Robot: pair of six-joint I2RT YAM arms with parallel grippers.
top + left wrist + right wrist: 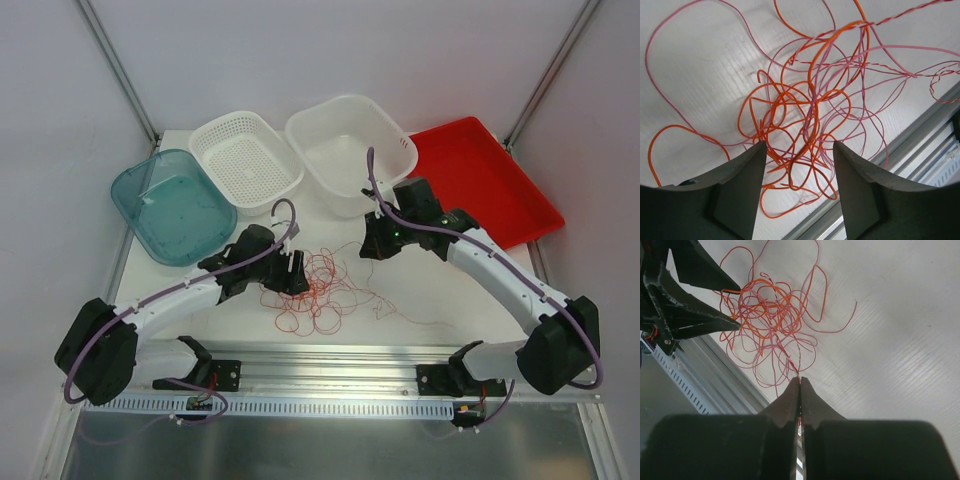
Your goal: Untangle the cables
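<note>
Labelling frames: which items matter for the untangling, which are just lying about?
Job: cables; left gripper, open at the tangle; right gripper, shut on a strand.
Lying about: teal tub; white basket; white tub; red tray.

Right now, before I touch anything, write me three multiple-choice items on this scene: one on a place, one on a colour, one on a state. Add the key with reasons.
1. Where on the table do the cables lie?
A) at its far edge
B) between the left gripper and the right gripper
C) behind the right arm's base

2. What colour is the tray at far right?
A) blue
B) white
C) red

3. How is the right gripper?
A) shut on a cable strand
B) wide open
C) out of view

Key: 1 B, the top view shows the tangle between the two grippers. 2 C, the tray is plainly red there. 3 A, the right wrist view shows the fingertips closed with a strand pinched between them.
</note>
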